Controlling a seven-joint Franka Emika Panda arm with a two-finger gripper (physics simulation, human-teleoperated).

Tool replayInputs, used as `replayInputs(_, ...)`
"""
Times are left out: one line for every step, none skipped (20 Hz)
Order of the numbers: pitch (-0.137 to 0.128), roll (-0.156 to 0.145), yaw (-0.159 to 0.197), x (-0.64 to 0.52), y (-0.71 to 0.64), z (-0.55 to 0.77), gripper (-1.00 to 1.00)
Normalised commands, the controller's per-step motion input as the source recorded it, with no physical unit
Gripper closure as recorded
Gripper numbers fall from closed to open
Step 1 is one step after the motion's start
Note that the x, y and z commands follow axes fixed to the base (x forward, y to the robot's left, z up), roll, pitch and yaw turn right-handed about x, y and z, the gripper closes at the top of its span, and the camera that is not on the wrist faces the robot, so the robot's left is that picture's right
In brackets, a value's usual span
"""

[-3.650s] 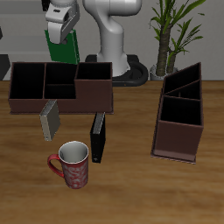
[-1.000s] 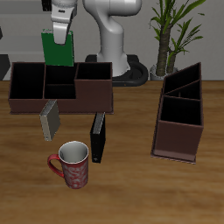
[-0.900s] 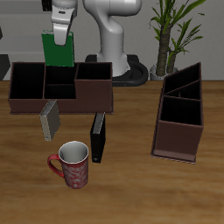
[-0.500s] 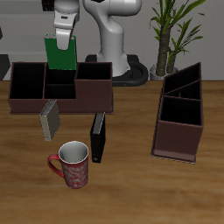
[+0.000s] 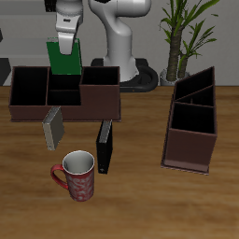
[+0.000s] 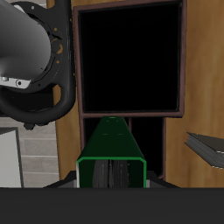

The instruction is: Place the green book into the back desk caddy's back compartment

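Your gripper (image 5: 66, 45) is clenched on the book (image 5: 64, 59), which hangs upright, long axis vertical, above the caddy (image 5: 63, 93). You'll find no readable writing.

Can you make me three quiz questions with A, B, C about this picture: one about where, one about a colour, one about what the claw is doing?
1. Where is the green book?
A. Flat on the table
B. In the air above the back caddy
C. Inside the mug

2. What colour is the mug?
A. Red
B. Blue
C. Yellow

3. What is the gripper doing?
A. Open over the mug
B. Shut on the green book
C. Holding the black book

Answers: 1 B, the book hangs upright over the caddy's sections. 2 A, its outside is red and patterned. 3 B, the fingers clamp the book's top edge.
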Motion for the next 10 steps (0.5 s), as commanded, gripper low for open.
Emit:
replayInputs(-0.007,-0.007,0.003,0.02,-0.06,-0.02,1.0)
replayInputs(0.006,-0.003,0.009,-0.01,0.03,-0.02,1.0)
replayInputs(0.004,0.001,-0.011,0.02,0.03,0.01,1.0)
replayInputs(-0.01,-0.011,0.008,0.0,0.03,0.0,1.0)
replayInputs(0.016,0.002,0.004,-0.04,-0.04,-0.1,1.0)
replayInputs(0.049,-0.011,0.004,-0.05,-0.02,-0.12,1.0)
replayInputs(0.007,-0.002,0.027,-0.1,-0.06,-0.1,1.0)
replayInputs(0.026,-0.015,-0.009,-0.08,-0.04,-0.07,1.0)
replayInputs(0.027,0.003,-0.024,-0.09,0.0,-0.05,1.0)
replayInputs(0.015,0.007,0.039,-0.09,0.0,-0.1,1.0)
